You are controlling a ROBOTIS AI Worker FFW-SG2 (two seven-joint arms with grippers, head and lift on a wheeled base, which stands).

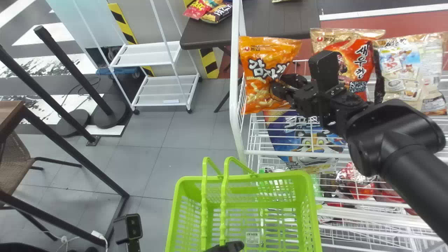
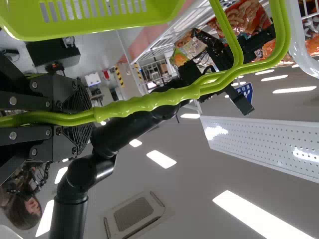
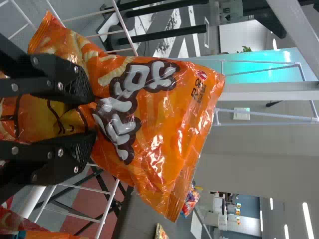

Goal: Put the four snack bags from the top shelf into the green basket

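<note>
Legible markings are "농심" and "감자" on the orange snack bag and "농심" and "새우깡" on the red-and-gold snack bag, while lettering on the blue bag is partly covered and print on the pale snack bag and the green basket's white label is too small to read.

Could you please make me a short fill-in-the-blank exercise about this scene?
1. The left claw grips the light-green plastic basket by its ___.
2. The right claw is at the puffy plastic snack bag, whose main colour is ___.
3. In the head view, the shiny red snack bag is to the ___ of that one.
4. The blue bag with a cartoon tiger is ___ the white wire top shelf.

Missing words: handles; orange; right; below.
</note>
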